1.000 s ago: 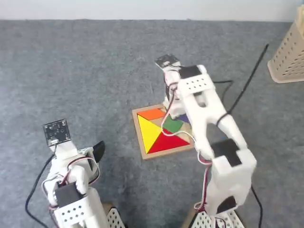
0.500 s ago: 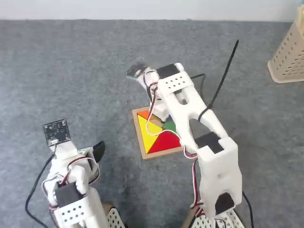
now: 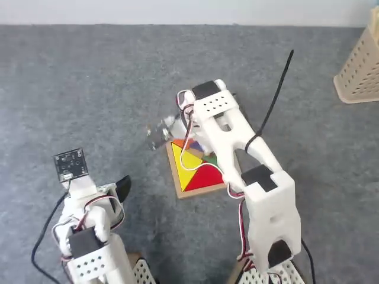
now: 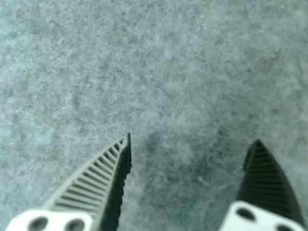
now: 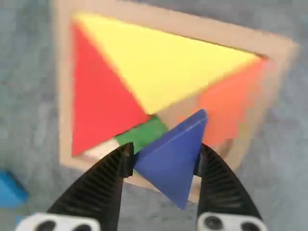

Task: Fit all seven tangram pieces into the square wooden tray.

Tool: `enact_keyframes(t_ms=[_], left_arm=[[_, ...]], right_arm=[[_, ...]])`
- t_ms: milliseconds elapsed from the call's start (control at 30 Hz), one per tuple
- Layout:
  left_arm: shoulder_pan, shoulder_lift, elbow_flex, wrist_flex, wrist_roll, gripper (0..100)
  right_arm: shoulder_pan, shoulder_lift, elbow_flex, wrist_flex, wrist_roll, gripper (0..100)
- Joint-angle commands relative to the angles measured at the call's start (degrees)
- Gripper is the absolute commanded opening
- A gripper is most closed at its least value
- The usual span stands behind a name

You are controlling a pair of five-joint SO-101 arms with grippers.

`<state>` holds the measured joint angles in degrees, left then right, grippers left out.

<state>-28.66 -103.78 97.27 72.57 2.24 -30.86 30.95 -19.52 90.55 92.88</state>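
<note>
The square wooden tray (image 5: 269,38) holds a yellow triangle (image 5: 168,72), a red triangle (image 5: 98,110), an orange piece (image 5: 231,101) and a green piece (image 5: 144,134). Just above them my right gripper (image 5: 166,154) is shut on a dark blue triangle (image 5: 171,163). In the high view the right arm (image 3: 225,118) stretches over the tray (image 3: 177,186) and covers its far side. My left gripper (image 4: 192,140) is open over bare grey carpet, at the near left (image 3: 121,188).
A light blue piece (image 5: 9,190) lies on the carpet just outside the tray. A perforated beige basket (image 3: 361,65) stands at the far right. Grey carpet lies open to the left of and behind the tray.
My right arm has swung left across the tray with the dark blue triangle in its grip, and its wrist now points at the tray's left part. The left arm has kept still.
</note>
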Motion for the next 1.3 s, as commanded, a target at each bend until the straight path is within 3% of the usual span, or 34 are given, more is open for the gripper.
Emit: enact_keyframes(t_ms=[0, 133, 367, 533, 667, 800, 933, 1067, 1267], left_arm=[[0.09, -0.70, -0.75, -0.09, -0.09, 35], [0.09, -0.70, -0.75, -0.09, -0.09, 35], [0.09, -0.70, -0.75, -0.09, -0.09, 35], [0.09, -0.70, -0.75, -0.09, -0.09, 35], [0.09, -0.70, -0.75, -0.09, -0.09, 35], [0.09, -0.70, -0.75, -0.09, -0.09, 35], [0.09, -0.70, -0.75, -0.09, -0.09, 35], [0.09, -0.70, -0.75, -0.09, -0.09, 35], [0.09, -0.70, -0.75, -0.09, -0.09, 35]], right_arm=[[-0.13, -0.92, -3.78, 2.51, 13.27, 12.8], [0.04, -0.75, -3.78, 2.07, 13.54, 18.4], [1.36, -0.84, -3.78, 0.22, 7.21, 26.0], [1.89, -1.27, -3.78, 0.40, 5.45, 27.5], [2.42, -1.27, -7.21, 0.66, -9.41, 23.2], [4.18, -1.27, -16.35, 3.91, -30.15, 0.0], [4.26, -1.36, -24.00, 11.12, -43.60, 0.3], [6.02, -3.91, -26.73, 10.95, -58.20, 0.6], [9.10, -11.03, -21.45, 9.19, -67.69, 0.6]])
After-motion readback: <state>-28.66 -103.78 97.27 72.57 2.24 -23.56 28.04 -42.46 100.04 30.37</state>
